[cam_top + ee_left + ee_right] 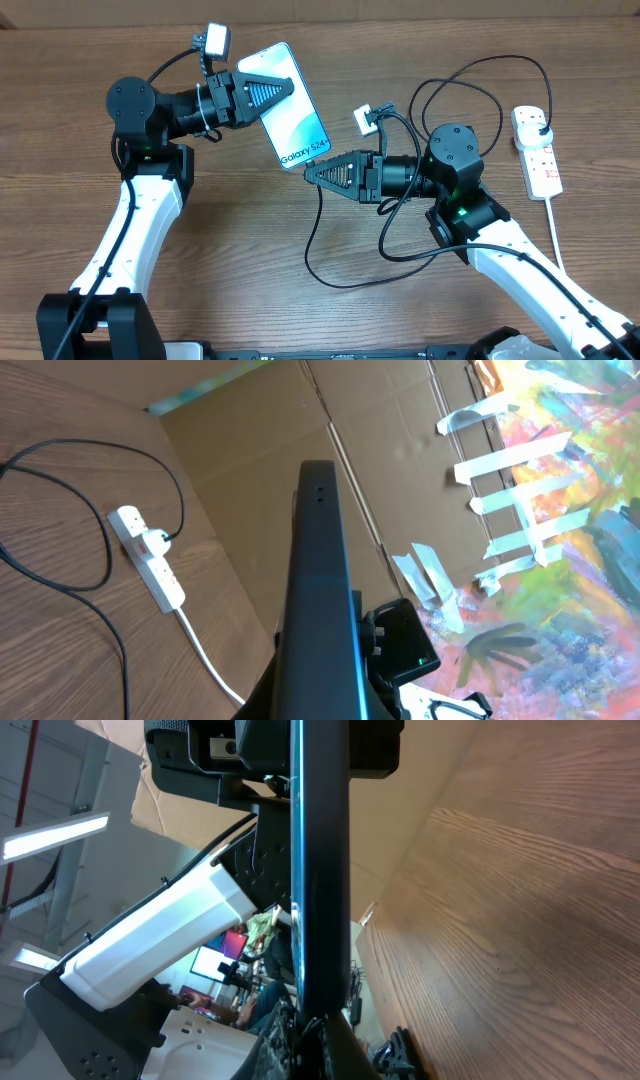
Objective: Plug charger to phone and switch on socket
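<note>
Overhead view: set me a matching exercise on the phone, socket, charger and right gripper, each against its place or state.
1 phone
2 socket
3 charger
4 right gripper

A white, right side of the table
B black, looping over the table
C clamped by the left gripper
D at the phone's "Galaxy S24" end

Pairs: 1-C, 2-A, 3-B, 4-D

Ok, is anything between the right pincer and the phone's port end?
The charger cable's plug. The right pincer sits at the Galaxy S24 end of the phone; the left pincer holds the other end. The charger cable trails away below it.
</note>
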`<state>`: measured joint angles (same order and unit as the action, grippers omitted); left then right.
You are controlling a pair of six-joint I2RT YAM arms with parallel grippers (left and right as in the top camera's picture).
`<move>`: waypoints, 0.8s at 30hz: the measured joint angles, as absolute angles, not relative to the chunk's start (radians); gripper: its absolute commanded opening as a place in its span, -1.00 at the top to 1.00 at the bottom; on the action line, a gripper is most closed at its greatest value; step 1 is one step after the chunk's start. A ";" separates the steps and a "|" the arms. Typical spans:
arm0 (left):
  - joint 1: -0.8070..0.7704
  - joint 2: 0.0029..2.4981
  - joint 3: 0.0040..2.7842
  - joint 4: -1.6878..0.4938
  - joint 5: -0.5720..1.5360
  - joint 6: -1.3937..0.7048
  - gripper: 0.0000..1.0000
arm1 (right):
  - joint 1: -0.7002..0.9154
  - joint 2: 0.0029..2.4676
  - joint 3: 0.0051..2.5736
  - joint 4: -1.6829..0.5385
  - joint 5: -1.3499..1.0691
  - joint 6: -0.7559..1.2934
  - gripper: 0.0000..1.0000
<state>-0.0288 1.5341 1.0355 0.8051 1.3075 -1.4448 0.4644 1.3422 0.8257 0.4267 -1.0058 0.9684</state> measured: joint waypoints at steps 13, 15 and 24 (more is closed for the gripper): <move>-0.017 1.539 1.036 0.793 1.361 -1.410 0.92 | 0.457 1.343 0.826 0.374 -0.986 0.951 0.34; -0.007 1.539 1.036 0.761 1.378 -1.386 0.91 | 0.452 1.343 0.826 0.374 -0.983 0.946 0.22; 0.018 1.539 1.035 0.367 1.396 -1.109 0.92 | 0.407 1.343 0.826 0.374 -1.014 0.918 -0.37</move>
